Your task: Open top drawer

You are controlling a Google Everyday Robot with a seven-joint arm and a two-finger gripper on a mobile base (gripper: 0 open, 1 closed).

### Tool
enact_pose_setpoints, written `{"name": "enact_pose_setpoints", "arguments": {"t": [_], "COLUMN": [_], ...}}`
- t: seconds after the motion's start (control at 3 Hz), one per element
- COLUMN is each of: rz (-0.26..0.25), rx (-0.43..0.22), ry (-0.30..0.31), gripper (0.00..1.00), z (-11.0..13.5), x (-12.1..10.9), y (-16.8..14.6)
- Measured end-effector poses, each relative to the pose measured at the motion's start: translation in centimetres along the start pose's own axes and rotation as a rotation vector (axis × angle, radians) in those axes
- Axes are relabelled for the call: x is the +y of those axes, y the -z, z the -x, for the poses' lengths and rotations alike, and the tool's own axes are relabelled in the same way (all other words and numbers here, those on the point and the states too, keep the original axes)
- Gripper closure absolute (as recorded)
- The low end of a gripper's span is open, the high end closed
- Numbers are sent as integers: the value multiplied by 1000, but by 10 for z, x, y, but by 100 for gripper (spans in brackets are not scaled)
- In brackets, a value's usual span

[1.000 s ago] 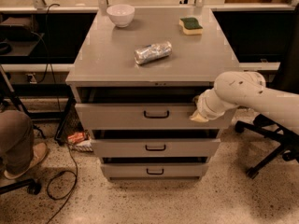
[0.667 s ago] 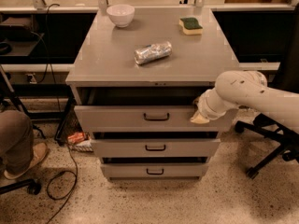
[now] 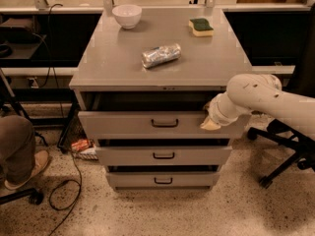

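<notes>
The drawer has slid slightly further out in the last second, and the gripper (image 3: pixel 210 121) has moved slightly with it. The gripper rests at the right end of the top drawer (image 3: pixel 123 124), at its upper edge. The bulky wrist hides much of it, so I cannot tell whether it is open or closed. The drawer stands partway out, its black handle (image 3: pixel 165 123) to the gripper's left. The white arm (image 3: pixel 266 100) comes in from the right, bent down at the wrist and cut off by the frame. Below the gripper are two narrower drawers (image 3: pixel 197 156). Up and left of it, on the cabinet top (image 3: pixel 108 63), lie a crumpled silver can (image 3: pixel 161 55), a bowl (image 3: pixel 127 15) and a sponge (image 3: pixel 201 26).
</notes>
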State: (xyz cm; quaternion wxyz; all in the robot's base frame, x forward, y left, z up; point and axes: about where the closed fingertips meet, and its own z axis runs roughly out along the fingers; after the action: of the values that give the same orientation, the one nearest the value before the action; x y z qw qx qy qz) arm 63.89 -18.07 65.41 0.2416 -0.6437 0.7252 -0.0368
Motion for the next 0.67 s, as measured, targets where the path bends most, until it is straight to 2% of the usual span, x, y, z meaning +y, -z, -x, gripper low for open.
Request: {"name": "enact_pose_setpoints", "arguments": {"t": [0.33, 0.67], "rz": [3, -7], "rx": [-9, -5], "ry": [4, -5], "gripper": [100, 100], "z": [-1, -2], "x": [17, 57], "y": [6, 28]}}
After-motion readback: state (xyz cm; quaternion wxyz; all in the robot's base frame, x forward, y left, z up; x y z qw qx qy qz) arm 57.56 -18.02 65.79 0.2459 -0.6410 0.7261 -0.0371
